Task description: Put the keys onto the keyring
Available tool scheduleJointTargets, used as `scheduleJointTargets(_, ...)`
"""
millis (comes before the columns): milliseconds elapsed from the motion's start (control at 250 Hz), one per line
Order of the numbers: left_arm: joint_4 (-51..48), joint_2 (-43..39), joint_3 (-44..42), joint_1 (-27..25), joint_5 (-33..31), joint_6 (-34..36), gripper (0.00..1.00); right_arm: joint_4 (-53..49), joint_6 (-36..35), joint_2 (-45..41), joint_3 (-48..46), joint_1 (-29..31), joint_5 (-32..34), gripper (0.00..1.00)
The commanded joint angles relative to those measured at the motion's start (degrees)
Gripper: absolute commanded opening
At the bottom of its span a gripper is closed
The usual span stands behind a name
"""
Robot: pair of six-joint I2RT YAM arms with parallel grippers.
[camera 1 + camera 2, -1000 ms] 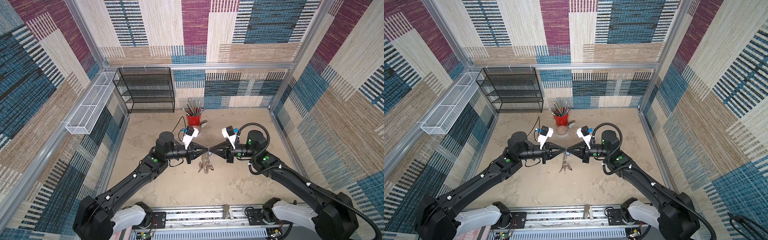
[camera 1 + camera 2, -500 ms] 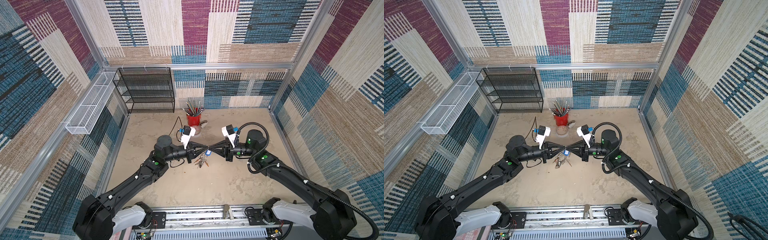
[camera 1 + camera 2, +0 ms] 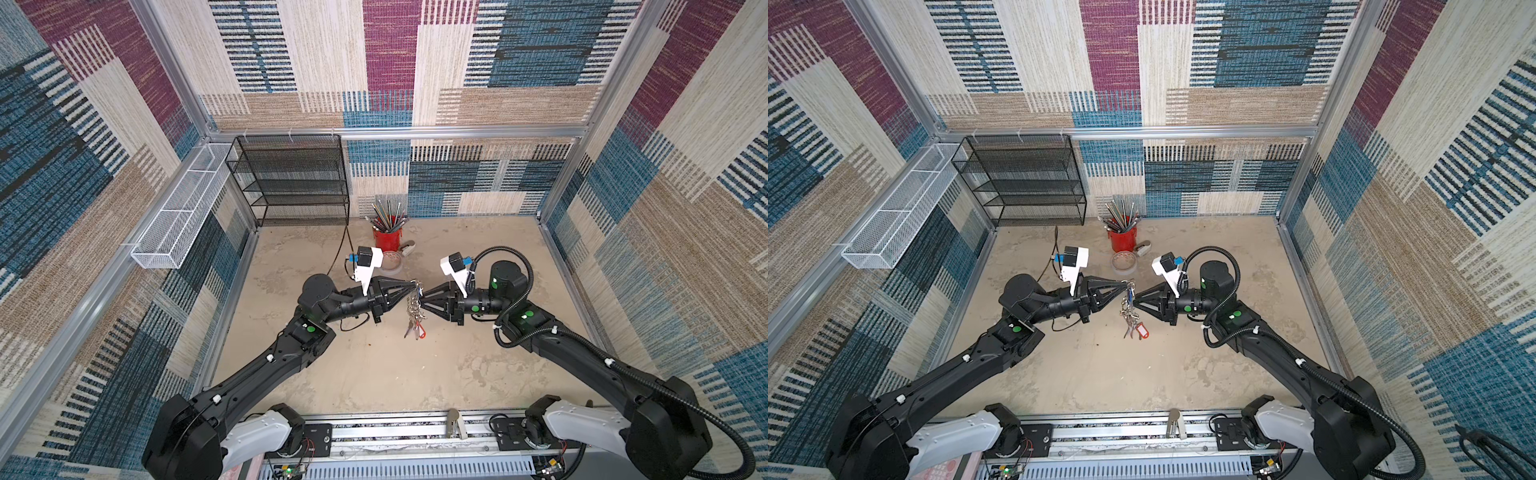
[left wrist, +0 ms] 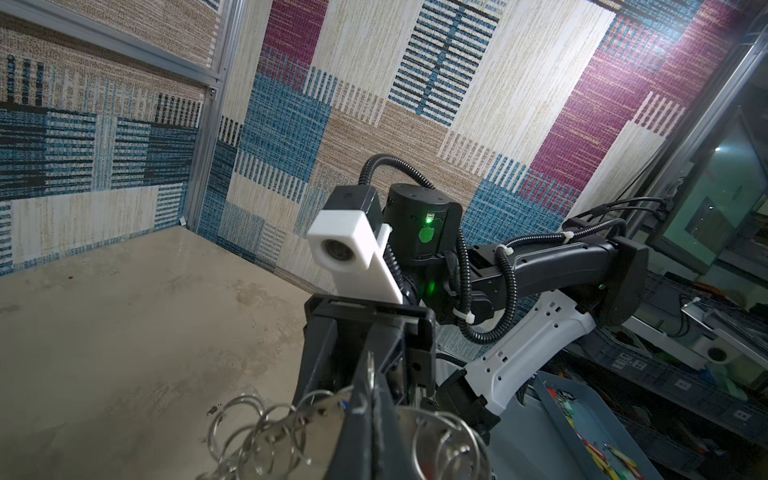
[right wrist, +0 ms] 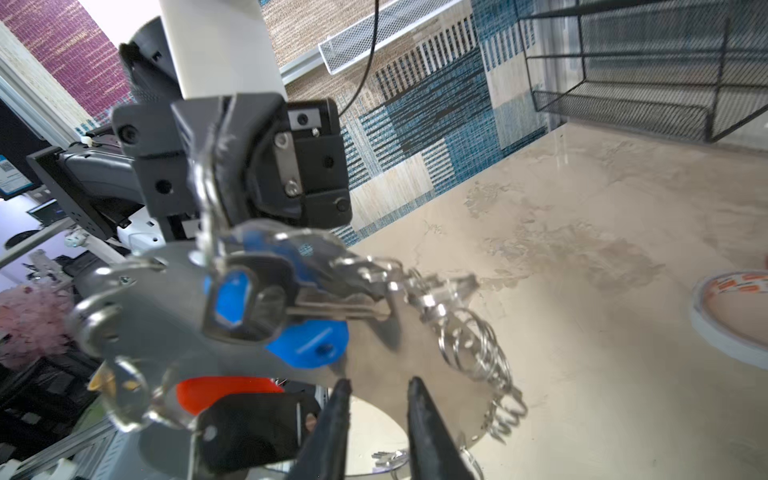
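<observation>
The keyring (image 3: 414, 305), pinched at its top edge by the closed left claw (image 3: 413, 285), could swing or slip loose, I judge. The right claw (image 5: 376, 384) just beside it has its jaws apart and bears nothing. The keyring hangs below the left claw, its long axis near vertical, with the keys (image 3: 417, 330) dangling at the lower end toward the bench (image 3: 374, 374).

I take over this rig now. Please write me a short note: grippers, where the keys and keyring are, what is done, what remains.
Left gripper: shut on the keyring, held in the air.
Right gripper: open, at its edge, holding nothing.
Keys: blue tag, red tag, black tag hang from the keyring.
Done: keys appear attached.
Left: confirm each is fully threaded, which is unclear here.
</observation>
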Motion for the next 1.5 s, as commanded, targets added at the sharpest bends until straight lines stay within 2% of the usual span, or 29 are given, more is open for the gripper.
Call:
scheduleJointTargets(0, 3.3, 0.3, -0.4, 0.0, 0.1, 0.1, 0.0, -0.8, 1.8, -1.3, 0.8, -2.2, 5.6, 0.32)
scheduleJointTargets(108, 4.1, 1.0, -0.8, 0.0, 0.4, -0.1, 0.0, 1.7, 4.8, -4.0, 0.1, -5.4, 5.2, 0.37)
scheduleJointTargets(384, 7.9, 3.6, -1.3, 0.0, 1.0, -1.5, 0.0, 6.4, 5.7, -4.1, 0.4, -3.4, -3.6, 0.47)
scheduleJointTargets(572, 9.1, 4.8, -1.2, 0.0, 1.2, -1.8, 0.0, 9.1, 6.8, -2.1, 0.1, -2.7, -5.9, 0.46)
scheduleJointTargets(768, 8.3, 4.7, -1.2, 0.1, 1.4, -1.2, 0.0, 10.4, 7.5, -1.6, -0.2, -2.7, -6.2, 0.38)
scheduleJointTargets(976, 8.8, 4.6, -1.5, 0.1, 2.1, -1.5, 0.0, 9.8, 7.1, -0.6, 0.4, -2.6, -4.3, 0.42)
scheduleJointTargets(1148, 8.8, 4.6, -1.5, 0.0, 2.2, -1.5, 0.0, 11.8, 8.5, 0.5, 0.5, -2.6, -6.3, 0.43)
scheduleJointTargets(1228, 8.7, 4.7, -1.4, 0.0, 2.2, -1.4, 0.0, 13.0, 9.4, 0.7, 0.4, -2.7, -7.6, 0.39)
scheduleJointTargets(1496, 8.9, 5.1, -1.5, 0.0, 2.2, -1.4, 0.0, 13.6, 9.8, 0.6, -0.3, -2.6, -8.8, 0.16)
